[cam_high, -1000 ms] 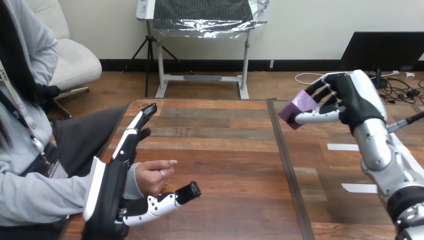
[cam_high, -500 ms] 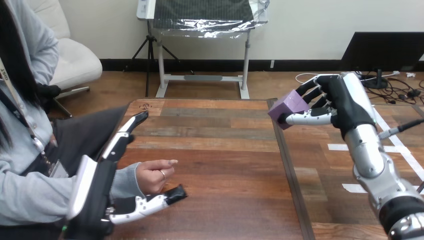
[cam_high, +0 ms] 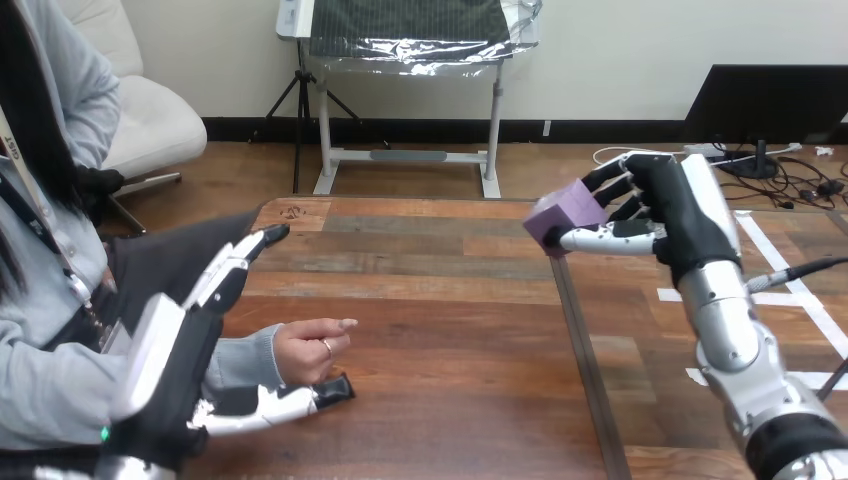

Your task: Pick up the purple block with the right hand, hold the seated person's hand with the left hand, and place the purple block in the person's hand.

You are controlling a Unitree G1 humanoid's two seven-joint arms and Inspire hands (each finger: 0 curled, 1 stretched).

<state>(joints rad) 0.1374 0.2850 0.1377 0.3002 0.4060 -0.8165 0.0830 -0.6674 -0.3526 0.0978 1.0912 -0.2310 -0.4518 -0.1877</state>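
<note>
Robot lab, wooden table (cam_high: 440, 330) (white tape marks (cam_high: 672, 294))

Right hand (cam_high: 680, 215), clamped on purple block (cam_high: 562, 215), shifted nearer person's hand (cam_high: 305, 350). Left hand (cam_high: 175, 370) dropped lower beside person's hand, thumb drawn in close beneath it.

Block (cam_high: 566, 216): purple cube, tilted with one corner toward the view's left; raised clear of the table (cam_high: 440, 300), pinched between the thumb and curled fingers of the right hand (cam_high: 680, 215). Person's hand (cam_high: 308, 350): resting on the table at the view's left, loosely curled, one finger pointing right; it lies between the straight fingers and thumb of the left hand (cam_high: 175, 370); whether they touch cannot be told.
</note>
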